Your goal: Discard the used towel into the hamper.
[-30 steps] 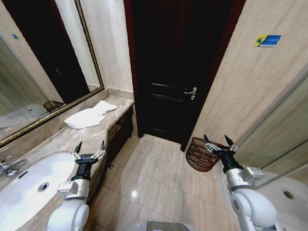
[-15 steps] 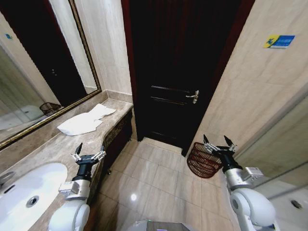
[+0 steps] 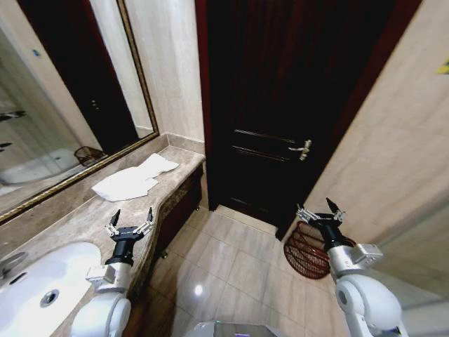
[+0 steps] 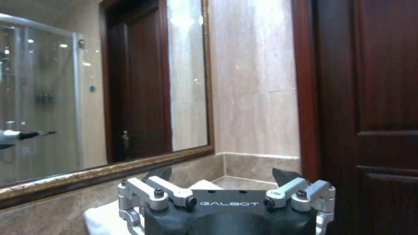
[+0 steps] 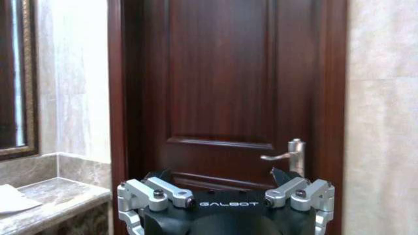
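Note:
A white towel lies crumpled on the marble counter below the mirror; its edge also shows in the left wrist view and a corner in the right wrist view. The hamper, a dark reddish-brown open-weave basket, leans on the floor by the right wall beside the door. My left gripper is open above the counter's front edge, short of the towel, with nothing in it. Over the hamper, my right gripper is open and holds nothing.
A dark wooden door with a metal handle stands shut straight ahead. A white sink is set in the counter at near left, under a gilt-framed mirror. Tiled floor lies open between counter and hamper.
The whole view has shifted: the door, towel and hamper sit further right and the sink lower left, so the camera has turned. Both grippers stay open and raised as before.

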{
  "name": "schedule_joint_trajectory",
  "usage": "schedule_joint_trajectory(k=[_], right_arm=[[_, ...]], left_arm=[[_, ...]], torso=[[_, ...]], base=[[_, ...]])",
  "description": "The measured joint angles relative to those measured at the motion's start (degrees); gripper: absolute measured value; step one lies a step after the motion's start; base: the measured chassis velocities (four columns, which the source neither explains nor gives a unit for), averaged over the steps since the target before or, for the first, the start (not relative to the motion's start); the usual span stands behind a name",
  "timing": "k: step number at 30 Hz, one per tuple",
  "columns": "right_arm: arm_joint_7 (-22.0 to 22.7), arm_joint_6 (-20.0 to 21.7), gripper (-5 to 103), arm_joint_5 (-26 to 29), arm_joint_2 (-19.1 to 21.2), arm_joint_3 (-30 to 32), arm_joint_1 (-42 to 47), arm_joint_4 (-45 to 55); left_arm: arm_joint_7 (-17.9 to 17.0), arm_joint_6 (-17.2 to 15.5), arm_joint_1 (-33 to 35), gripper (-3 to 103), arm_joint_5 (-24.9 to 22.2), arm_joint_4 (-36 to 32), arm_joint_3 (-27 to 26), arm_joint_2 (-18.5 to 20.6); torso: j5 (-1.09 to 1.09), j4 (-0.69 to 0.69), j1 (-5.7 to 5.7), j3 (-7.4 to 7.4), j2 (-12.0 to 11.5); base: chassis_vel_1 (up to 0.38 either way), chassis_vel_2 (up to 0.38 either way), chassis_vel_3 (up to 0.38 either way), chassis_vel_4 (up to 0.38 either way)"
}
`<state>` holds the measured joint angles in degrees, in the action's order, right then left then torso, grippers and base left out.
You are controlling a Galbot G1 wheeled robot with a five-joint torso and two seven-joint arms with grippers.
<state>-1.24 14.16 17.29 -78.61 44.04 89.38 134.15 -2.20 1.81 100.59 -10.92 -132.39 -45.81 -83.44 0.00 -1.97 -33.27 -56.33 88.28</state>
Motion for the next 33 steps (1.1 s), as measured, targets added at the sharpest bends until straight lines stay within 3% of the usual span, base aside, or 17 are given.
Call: schedule_joint_trajectory(k=[21, 33], right_arm=[[-1.1, -0.1, 100, 0.0, -0.2, -0.5, -0.6, -1.3], [-1.6, 0.5, 100, 0.1, -0.6, -1.5, -1.7, -2.5]], left_arm=[[-0.1, 1.3, 0.0, 100, -0.7, 1.5, 0.2, -0.3], [-0.9, -0.3, -0.1, 100, -0.2, 3.0, -0.7, -1.1]], torso=[[0.01, 0.00, 0.00, 0.00, 0.0], [0.02, -0.01, 0.00, 0.00, 0.0]], base=[[-0.076, 0.180, 0.178, -0.076], [-0.130, 0.126, 0.140, -0.125]])
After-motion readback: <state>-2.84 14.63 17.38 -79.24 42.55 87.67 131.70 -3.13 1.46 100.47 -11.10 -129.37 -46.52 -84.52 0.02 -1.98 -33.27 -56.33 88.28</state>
